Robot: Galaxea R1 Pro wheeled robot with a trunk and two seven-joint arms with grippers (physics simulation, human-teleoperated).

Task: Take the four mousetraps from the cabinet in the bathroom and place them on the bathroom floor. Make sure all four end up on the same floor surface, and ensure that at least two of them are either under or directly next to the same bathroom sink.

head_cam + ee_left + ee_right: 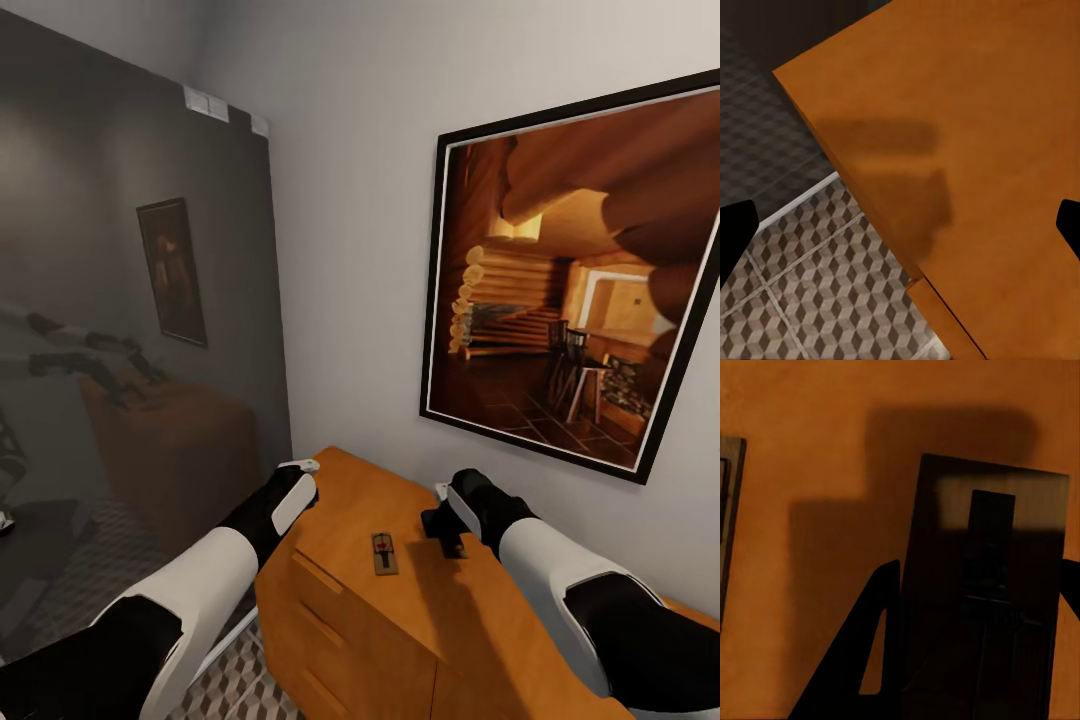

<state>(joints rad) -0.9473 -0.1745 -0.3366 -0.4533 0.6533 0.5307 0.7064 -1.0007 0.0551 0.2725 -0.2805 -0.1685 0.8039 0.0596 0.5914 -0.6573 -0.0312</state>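
1. Right wrist view: the right gripper (975, 615) straddles a mousetrap (994, 585) between its fingers (grip looks closed on it), just above the cabinet (810, 450) top.
2. A second mousetrap (385, 553) lies flat on the cabinet top nearby.
3. The left gripper (900, 225) hangs spread and empty over the cabinet's edge and the bathroom floor (817, 300).

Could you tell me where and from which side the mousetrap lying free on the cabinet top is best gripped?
Probably from straight above, jaws closing across the two long edges of the mousetrap. It lies flat on the cabinet top, a thin board, so only its narrow width offers purchase; the wire and red mark sit on top.
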